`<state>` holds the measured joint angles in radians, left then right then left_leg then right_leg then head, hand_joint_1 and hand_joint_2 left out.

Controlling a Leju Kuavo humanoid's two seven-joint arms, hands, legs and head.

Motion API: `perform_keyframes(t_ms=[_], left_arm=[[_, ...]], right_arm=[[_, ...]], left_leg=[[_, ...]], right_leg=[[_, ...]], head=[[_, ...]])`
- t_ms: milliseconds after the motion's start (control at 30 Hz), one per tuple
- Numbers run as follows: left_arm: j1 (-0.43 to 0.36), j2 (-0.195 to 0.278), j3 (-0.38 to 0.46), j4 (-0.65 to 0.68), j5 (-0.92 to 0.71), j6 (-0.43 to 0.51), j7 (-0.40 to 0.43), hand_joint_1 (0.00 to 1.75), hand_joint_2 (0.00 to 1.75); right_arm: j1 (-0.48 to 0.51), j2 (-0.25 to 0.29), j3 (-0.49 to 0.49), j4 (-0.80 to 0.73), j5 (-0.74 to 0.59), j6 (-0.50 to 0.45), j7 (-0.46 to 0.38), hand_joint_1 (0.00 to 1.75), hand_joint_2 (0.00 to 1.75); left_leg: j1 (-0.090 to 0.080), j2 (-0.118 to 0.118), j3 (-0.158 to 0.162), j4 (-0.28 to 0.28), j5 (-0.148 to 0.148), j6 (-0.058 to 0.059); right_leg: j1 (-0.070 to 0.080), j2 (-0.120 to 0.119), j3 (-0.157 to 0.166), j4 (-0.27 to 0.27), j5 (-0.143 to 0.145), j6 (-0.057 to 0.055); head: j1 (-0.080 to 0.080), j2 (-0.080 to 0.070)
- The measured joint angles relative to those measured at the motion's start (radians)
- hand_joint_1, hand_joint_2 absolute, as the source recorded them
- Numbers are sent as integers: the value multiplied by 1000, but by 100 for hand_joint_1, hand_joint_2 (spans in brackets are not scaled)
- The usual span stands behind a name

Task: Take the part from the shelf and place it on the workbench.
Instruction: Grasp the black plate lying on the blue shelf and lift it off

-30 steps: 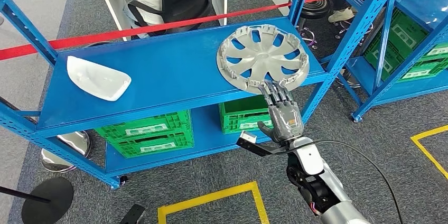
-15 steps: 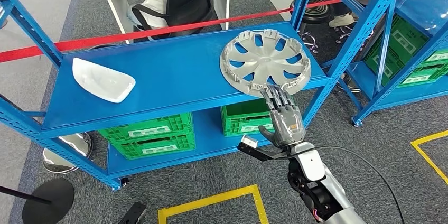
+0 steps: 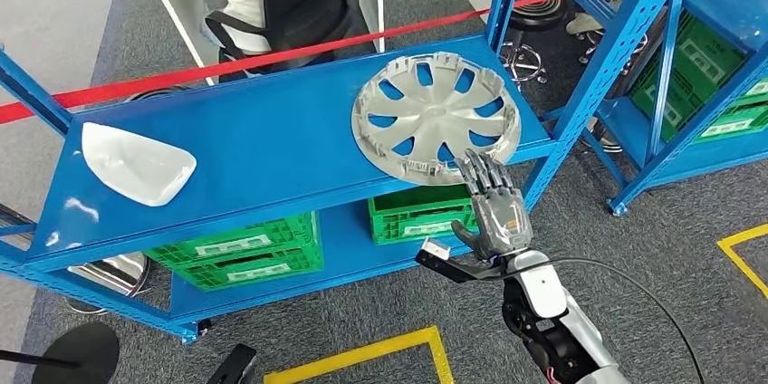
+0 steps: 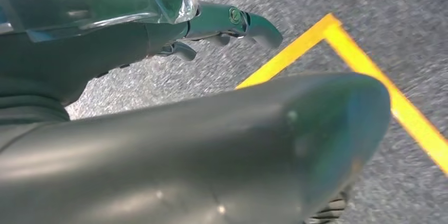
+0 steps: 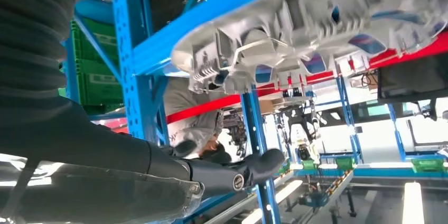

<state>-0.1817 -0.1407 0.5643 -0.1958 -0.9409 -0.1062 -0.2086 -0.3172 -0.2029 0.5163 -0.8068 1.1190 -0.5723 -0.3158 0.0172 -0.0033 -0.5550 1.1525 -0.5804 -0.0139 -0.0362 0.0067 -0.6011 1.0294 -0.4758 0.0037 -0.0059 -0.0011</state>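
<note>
Right hand [image 3: 494, 207] open, empty, fingertips just above overhanging near rim of hubcap [image 3: 435, 117], shelf [image 3: 272, 144] edge.

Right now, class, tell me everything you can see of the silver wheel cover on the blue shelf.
The wheel cover is a round silver-grey disc, plastic by its look, with curved spokes, open slots and clips around its rim. It lies inner side up on the blue shelf at its right front corner, its edge overhanging the front. The right hand, fingers spread, reaches in just above that edge.
</note>
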Motion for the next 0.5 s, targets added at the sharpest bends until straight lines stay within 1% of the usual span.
perform_keyframes(t_ms=[33,67,100,133,167,200,233,267,300,333,367,400,433,467,500], left_arm=[[1,0,0,0,0,0,1,0,0],[2,0,0,0,-1,0,1,0,0],[3,0,0,0,-1,0,2,0,0],[4,0,0,0,-2,0,3,0,0],[4,0,-1,0,-2,0,3,0,0],[5,1,-1,0,-2,0,3,0,0],[5,2,-1,1,-2,0,3,0,0],[6,3,-1,2,-2,-1,4,0,0],[7,4,-2,3,-2,0,4,0,0],[7,4,-2,4,-2,0,4,0,0],[5,5,-2,3,-3,0,4,0,0],[4,6,-2,2,-3,1,5,0,0],[3,7,-2,1,-3,2,4,0,0],[2,8,-1,1,-3,3,4,0,0],[2,8,-1,1,-3,3,4,0,0]], right_arm=[[2,0,0,0,1,-2,2,0,175],[5,1,1,0,3,-4,5,0,175],[8,1,1,0,3,-5,8,0,175],[10,1,2,0,4,-5,10,0,175],[10,2,2,0,5,-5,11,0,175],[10,4,2,0,5,-5,12,0,175],[10,6,2,1,6,-5,12,0,175],[10,9,2,1,8,-5,12,0,175],[10,12,2,2,8,-6,12,0,175],[10,14,3,2,9,-6,12,0,175],[8,16,3,1,9,-6,12,0,175],[6,17,3,0,10,-6,12,0,175],[2,19,3,0,10,-5,12,0,175],[-1,20,4,0,11,-4,12,0,175],[-1,21,5,1,11,-4,12,0,175]], left_leg=[[0,0,-50,63,-20,-2],[0,0,-96,109,-44,-3],[0,0,-130,126,-62,-2],[0,0,-151,116,-65,0],[-1,0,-160,78,-46,4],[-2,0,-161,21,2,9],[-4,-1,-164,-38,78,14],[-8,-2,-161,-83,139,20],[-13,-2,-161,-111,187,24],[-17,-1,-160,-123,205,28],[-20,0,-150,-126,193,33],[-19,-1,-142,-132,187,38],[-17,-2,-129,-140,178,44],[-15,-4,-114,-146,171,49],[-14,-6,-99,-151,161,54]], right_leg=[[1,0,14,-1,-12,-3],[2,1,29,-2,-24,-4],[3,2,47,-2,-38,-4],[3,4,68,-3,-53,-3],[3,6,91,-3,-69,-2],[4,7,113,-5,-85,0],[4,9,132,-5,-100,3],[5,12,145,-9,-113,8],[5,15,153,-16,-121,14],[5,17,159,-21,-124,21],[5,19,163,-25,-120,30],[3,16,161,-14,-112,37],[3,12,145,21,-98,43],[3,7,114,73,-88,47],[4,3,71,138,-89,47]], head=[[-1,0],[-1,0],[-1,0],[-1,0],[-1,0],[-1,0],[-1,0],[-2,0],[-1,0],[-1,0],[-1,0],[0,0],[1,0],[3,0],[4,0]])
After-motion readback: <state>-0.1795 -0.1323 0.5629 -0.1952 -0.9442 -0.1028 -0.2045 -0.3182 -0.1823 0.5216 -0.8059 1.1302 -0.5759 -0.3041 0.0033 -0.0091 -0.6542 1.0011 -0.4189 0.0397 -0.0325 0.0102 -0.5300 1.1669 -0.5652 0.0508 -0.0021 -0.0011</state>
